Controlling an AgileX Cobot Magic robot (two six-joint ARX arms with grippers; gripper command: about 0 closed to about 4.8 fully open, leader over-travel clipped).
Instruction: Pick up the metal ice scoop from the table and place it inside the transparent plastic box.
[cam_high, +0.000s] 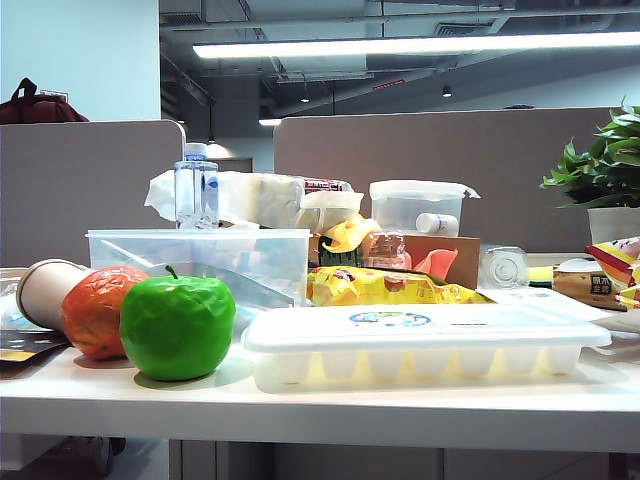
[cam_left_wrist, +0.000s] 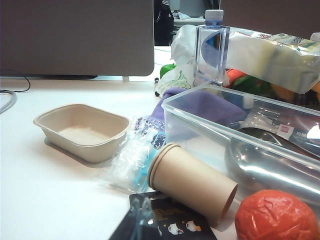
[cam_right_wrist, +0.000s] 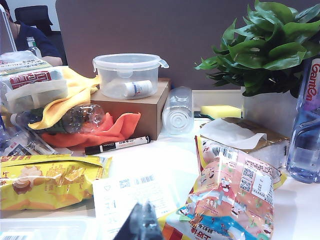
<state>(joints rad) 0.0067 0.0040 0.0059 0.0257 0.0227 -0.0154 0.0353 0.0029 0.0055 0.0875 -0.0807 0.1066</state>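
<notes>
Silver metal ice scoop (cam_left_wrist: 265, 167) lies inside the transparent plastic box (cam_high: 200, 255) at left-centre. Right tool (cam_right_wrist: 144, 220), dark at the bottom edge, is pressed together; left tool also closed.

White counter (cam_high: 320, 405) carrying clutter. Green apple (cam_high: 177, 327) sitting at front, orange ball (cam_high: 93, 310) touching its left side, paper cup (cam_high: 45, 290) lying on side behind ball. White ice-cube tray (cam_high: 425, 345) lying right of apple. Transparent plastic box (cam_high: 200, 258) standing behind apple; water bottle (cam_high: 196, 187) upright behind box. Yellow snack bag (cam_high: 385, 287) lying behind tray. Beige pulp tray (cam_left_wrist: 82, 131) resting left of box. Black marker (cam_right_wrist: 117, 145) lying before brown cardboard box (cam_right_wrist: 132, 107). Potted plant (cam_right_wrist: 272, 55) standing at far right.
</notes>
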